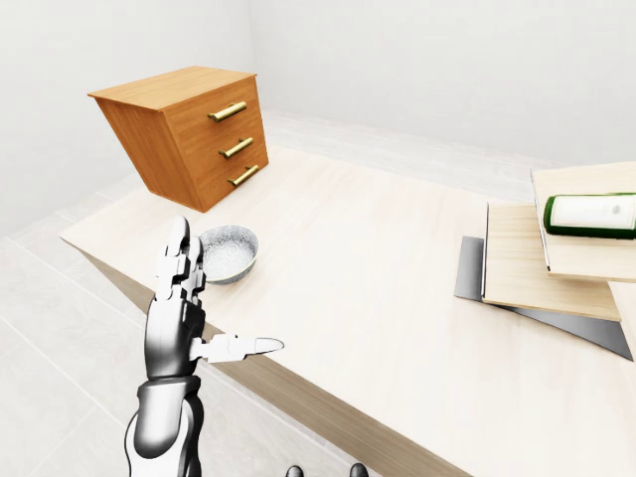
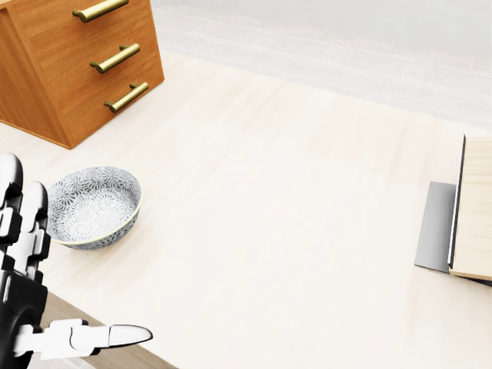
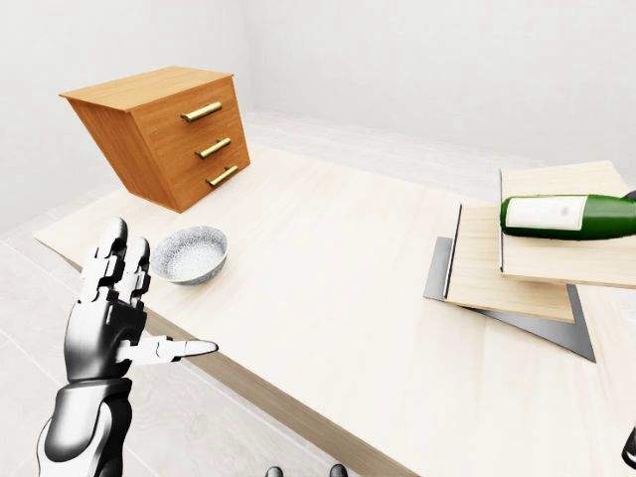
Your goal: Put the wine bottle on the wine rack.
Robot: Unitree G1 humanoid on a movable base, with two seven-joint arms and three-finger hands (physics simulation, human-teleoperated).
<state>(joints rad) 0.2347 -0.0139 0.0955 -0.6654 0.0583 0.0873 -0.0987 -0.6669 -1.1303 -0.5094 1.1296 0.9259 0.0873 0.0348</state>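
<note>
Left three-finger hand: raised at the light wooden table's near edge, fingers upright and close together, thumb jutting sideways, holding and touching nothing. Patterned grey ceramic bowl: just beyond the fingertips, beside the three-drawer wooden cabinet. Green glass wine bottle: lying flat on the stepped wooden rack, far right.

The pale matt wooden table carries a warm-grained wooden drawer chest with shiny brass handles, far left; a glossy green glass wine bottle, right.
</note>
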